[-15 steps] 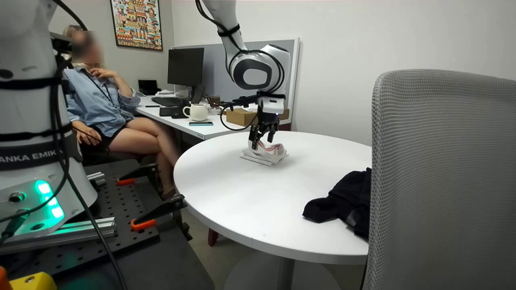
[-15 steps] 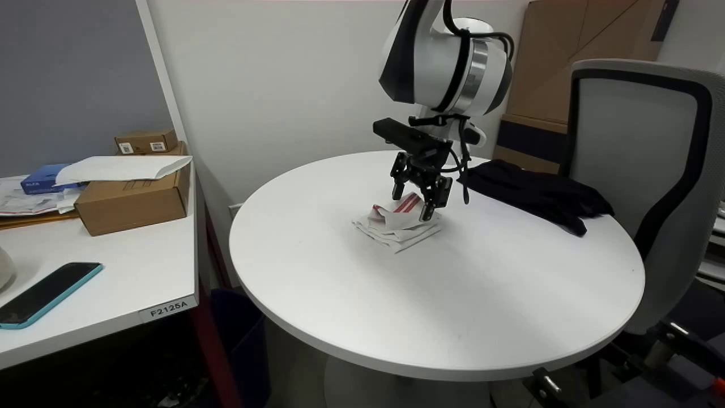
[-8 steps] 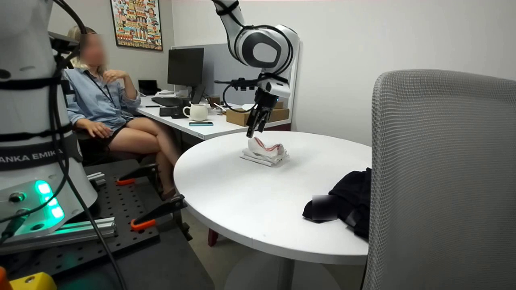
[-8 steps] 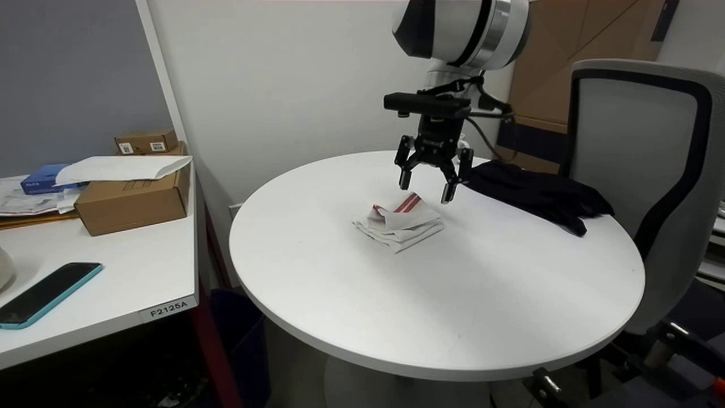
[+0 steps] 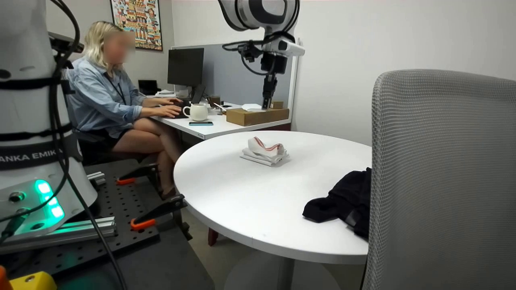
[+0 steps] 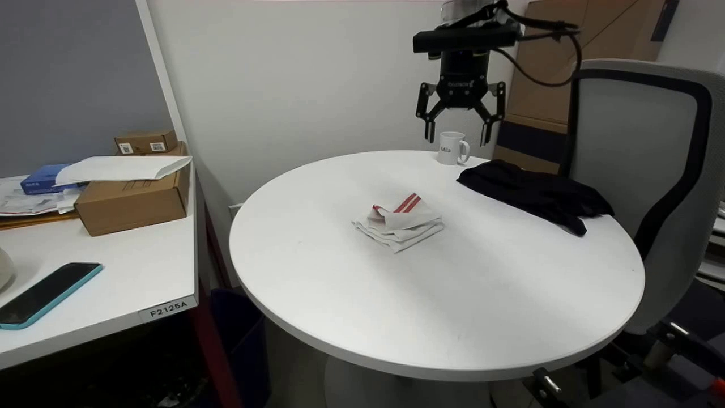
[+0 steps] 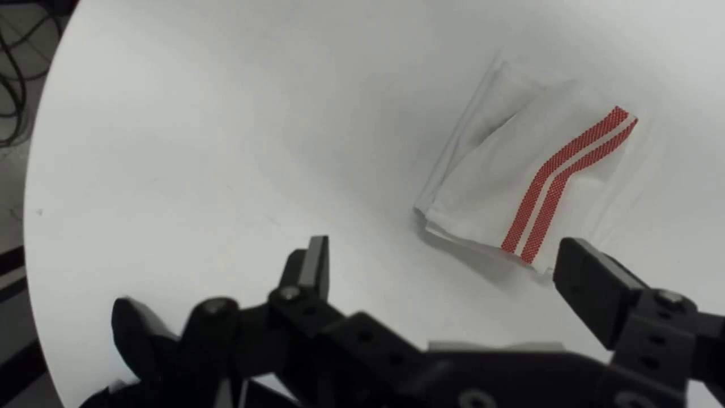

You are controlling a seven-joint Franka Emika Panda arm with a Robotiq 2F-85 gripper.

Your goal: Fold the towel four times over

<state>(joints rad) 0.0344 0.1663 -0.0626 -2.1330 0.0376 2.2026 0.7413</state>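
Observation:
The towel, white with a pair of red stripes, lies folded into a small layered stack on the round table. It shows in both exterior views (image 5: 264,153) (image 6: 403,225) and in the wrist view (image 7: 498,181). Its top layer is rumpled and raised in a bump, with the stripes bent across it. My gripper (image 6: 457,140) is open and empty, pointing down, well above the table and apart from the towel; it also shows in an exterior view (image 5: 266,105). In the wrist view the fingers (image 7: 444,243) are wide apart, the towel lying beyond them, partly behind the right finger.
The round white table (image 6: 453,317) also holds a dark cloth (image 6: 527,192) and a white mug (image 6: 450,148) near its edge. A mesh chair (image 5: 439,181) stands against it. A desk with a cardboard box (image 6: 136,204) is beside it. A person (image 5: 109,88) sits at the desk.
My gripper has risen from the towel and straightened to point down; its fingers stay apart. The towel has stayed in place. The mug has come into view. The person has leaned to the desk.

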